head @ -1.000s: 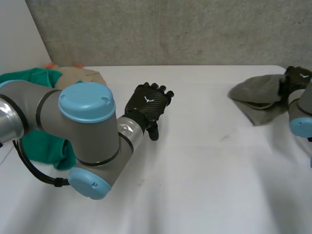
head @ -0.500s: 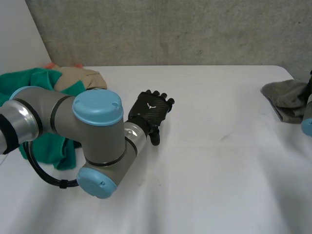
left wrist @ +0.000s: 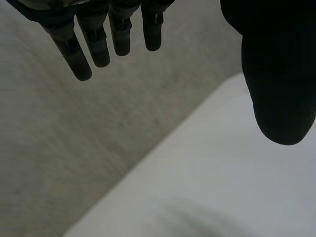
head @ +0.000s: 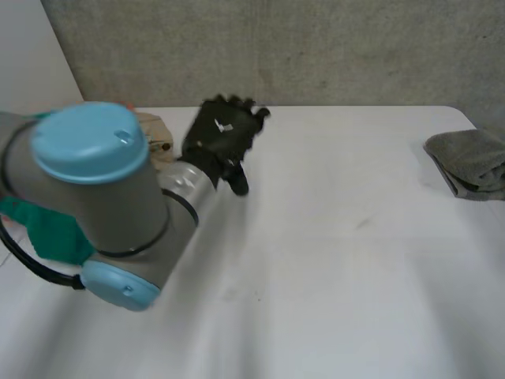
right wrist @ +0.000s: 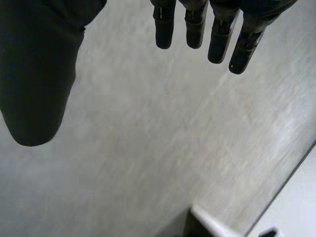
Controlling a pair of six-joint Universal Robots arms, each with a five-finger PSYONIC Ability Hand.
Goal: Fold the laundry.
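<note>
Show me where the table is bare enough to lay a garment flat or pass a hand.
The widest bare patch is the middle and near side of the table, between the left hand and the grey cloth at the right edge. It is crowded at the left, where the green cloth and the tan cloth lie by the left arm.

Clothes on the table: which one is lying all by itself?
The grey cloth, bunched at the right edge of the table. The green cloth and the tan cloth lie together on the left side, partly hidden by the robot's left arm.
</note>
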